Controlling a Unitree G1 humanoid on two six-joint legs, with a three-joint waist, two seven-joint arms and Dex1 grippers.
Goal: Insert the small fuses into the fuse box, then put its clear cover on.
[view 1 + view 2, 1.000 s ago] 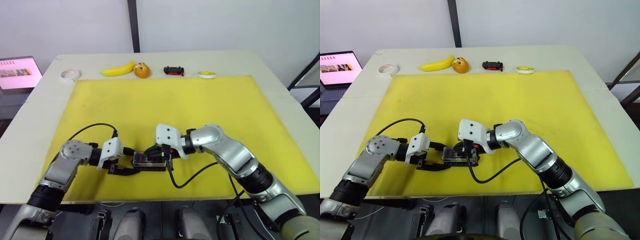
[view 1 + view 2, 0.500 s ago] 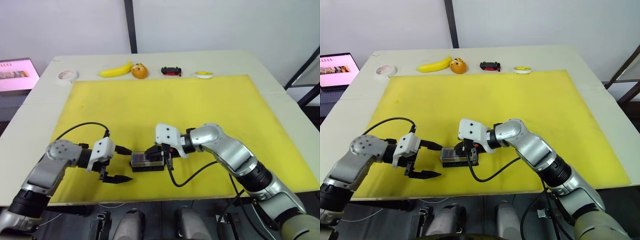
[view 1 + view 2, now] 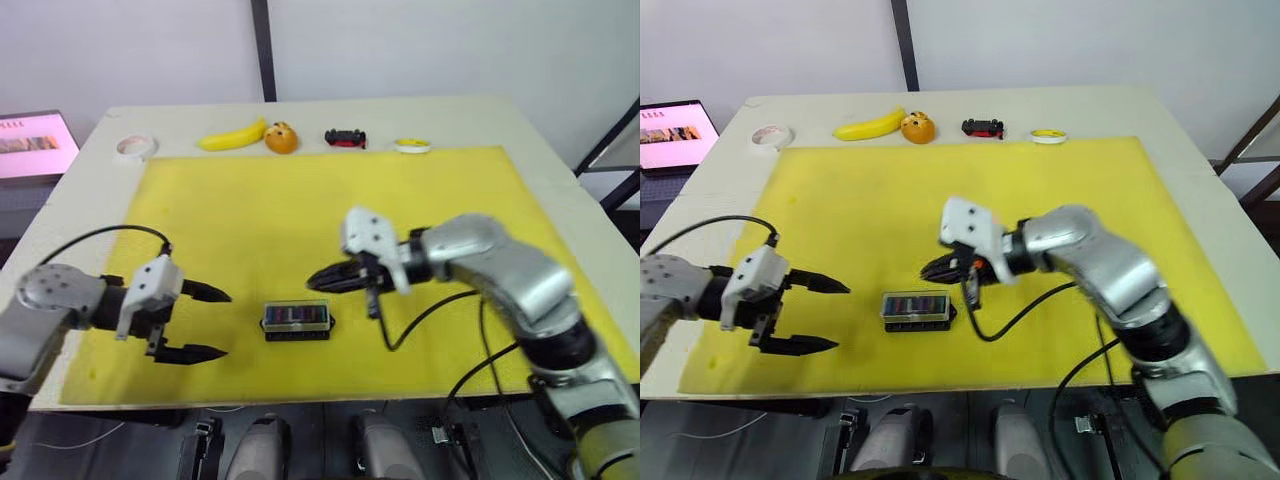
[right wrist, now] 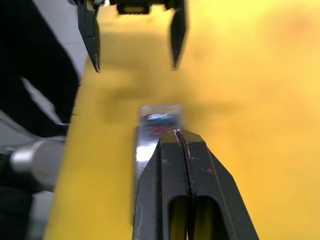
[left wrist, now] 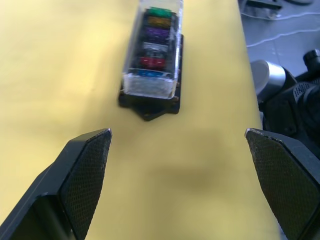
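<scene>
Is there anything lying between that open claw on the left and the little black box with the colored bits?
Nothing: the left wrist view shows bare yellow mat between the left end effector and the fuse box.

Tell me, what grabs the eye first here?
A little black fuse box with colourful fuses under a clear cover lies alone on the yellow mat. The left gripper gapes open beside it; the right gripper hovers shut on its other side.

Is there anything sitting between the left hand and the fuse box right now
Nothing visible. The left hand is open and points at the fuse box, clear cover on; bare yellow mat lies between them.
</scene>
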